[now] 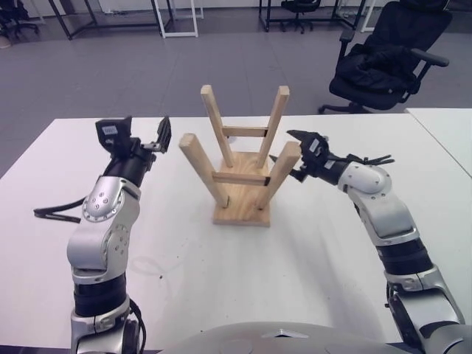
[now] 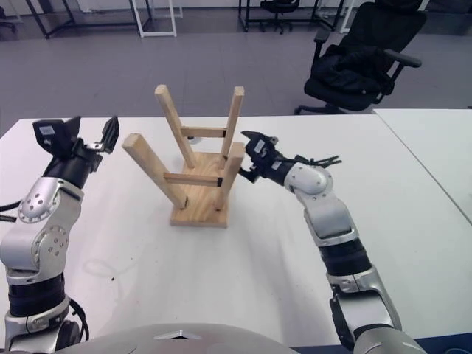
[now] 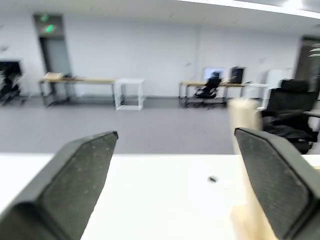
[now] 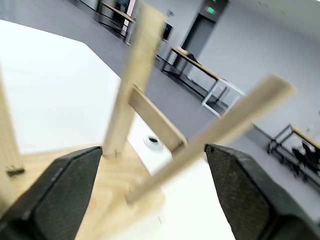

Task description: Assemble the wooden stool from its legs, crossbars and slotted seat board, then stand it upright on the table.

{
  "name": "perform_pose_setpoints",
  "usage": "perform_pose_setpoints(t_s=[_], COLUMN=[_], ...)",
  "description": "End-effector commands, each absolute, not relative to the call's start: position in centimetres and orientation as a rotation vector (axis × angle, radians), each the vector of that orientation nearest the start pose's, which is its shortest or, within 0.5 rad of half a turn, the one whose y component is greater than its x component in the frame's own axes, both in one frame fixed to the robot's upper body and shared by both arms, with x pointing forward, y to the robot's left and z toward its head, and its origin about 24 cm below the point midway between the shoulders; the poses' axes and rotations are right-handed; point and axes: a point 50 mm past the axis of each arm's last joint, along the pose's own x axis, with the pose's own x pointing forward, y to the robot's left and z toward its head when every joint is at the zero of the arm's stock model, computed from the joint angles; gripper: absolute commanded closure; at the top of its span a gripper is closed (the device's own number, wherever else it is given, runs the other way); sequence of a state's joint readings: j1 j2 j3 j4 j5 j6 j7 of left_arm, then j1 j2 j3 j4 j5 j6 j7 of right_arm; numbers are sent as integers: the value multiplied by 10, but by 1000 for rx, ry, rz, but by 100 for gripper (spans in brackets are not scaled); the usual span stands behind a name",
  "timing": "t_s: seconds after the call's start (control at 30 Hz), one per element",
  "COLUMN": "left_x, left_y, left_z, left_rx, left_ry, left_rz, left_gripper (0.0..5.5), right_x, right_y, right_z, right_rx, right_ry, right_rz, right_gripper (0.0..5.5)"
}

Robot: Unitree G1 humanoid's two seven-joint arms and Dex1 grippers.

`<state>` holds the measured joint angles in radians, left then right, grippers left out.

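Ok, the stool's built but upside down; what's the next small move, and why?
Probably line up the right end effector with the near right leg. The stool rests on its seat board, legs up, and the right end effector is open with that leg's top beside its fingers, not between them.

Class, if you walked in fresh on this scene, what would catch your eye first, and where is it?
The wooden stool stands out: it rests upside down mid-table, seat board flat on the white table, legs splayed upward. The left pincer is open just to its left; the right pincer, open, sits at the near right leg.
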<state>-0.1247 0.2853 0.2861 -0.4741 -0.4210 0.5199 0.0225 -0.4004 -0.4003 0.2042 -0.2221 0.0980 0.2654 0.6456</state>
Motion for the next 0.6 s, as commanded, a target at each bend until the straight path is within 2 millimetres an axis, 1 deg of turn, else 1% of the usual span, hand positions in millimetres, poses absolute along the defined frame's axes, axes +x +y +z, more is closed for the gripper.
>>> perform_pose_setpoints(t_s=[0.03, 0.07, 0.13, 0.17, 0.2, 0.27, 0.3, 0.33, 0.37, 0.4, 0.43, 0.47, 0.5, 0.53, 0.6], left_x=[247, 247, 247, 250, 256, 269, 276, 280, 281, 281, 282, 284, 285, 285, 287], left_y=[239, 243, 250, 252, 251, 249, 246, 240, 231, 221, 213, 209, 207, 205, 209], left_z=[152, 152, 160, 168, 182, 215, 237, 256, 275, 285, 280, 270, 254, 228, 174], left_rx=[-124, -108, -112, -102, -81, -12, -16, -51, -94, -133, -147, -144, -156, -183, -245], left_ry=[-126, -125, -154, -179, -221, -304, -349, -390, -427, -435, -394, -334, -265, -172, 2], left_rz=[161, 177, 197, 191, 161, 77, 16, -46, -127, -200, -246, -272, -281, -305, -263], left_gripper=[118, 118, 118, 118, 118, 118, 118, 118, 118, 118, 118, 118, 118, 118, 118], right_x=[248, 248, 266, 271, 276, 281, 285, 289, 294, 299, 303, 305, 305, 307, 312], right_y=[-65, -66, -81, -90, -100, -117, -125, -132, -138, -141, -140, -137, -134, -129, -122], right_z=[178, 184, 214, 231, 252, 285, 298, 305, 308, 303, 288, 273, 259, 238, 197], right_rx=[-369, -390, -426, -421, -374, -287, -230, -188, -130, -78, -37, -11, 0, 14, 22], right_ry=[-316, -336, -409, -449, -488, -545, -557, -560, -543, -491, -418, -349, -283, -178, 50], right_rz=[1108, 1081, 917, 853, 807, 766, 748, 733, 725, 724, 744, 767, 789, 801, 774], right_gripper=[167, 167, 167, 167, 167, 167, 167, 167, 167, 167, 167, 167, 167, 167, 167])
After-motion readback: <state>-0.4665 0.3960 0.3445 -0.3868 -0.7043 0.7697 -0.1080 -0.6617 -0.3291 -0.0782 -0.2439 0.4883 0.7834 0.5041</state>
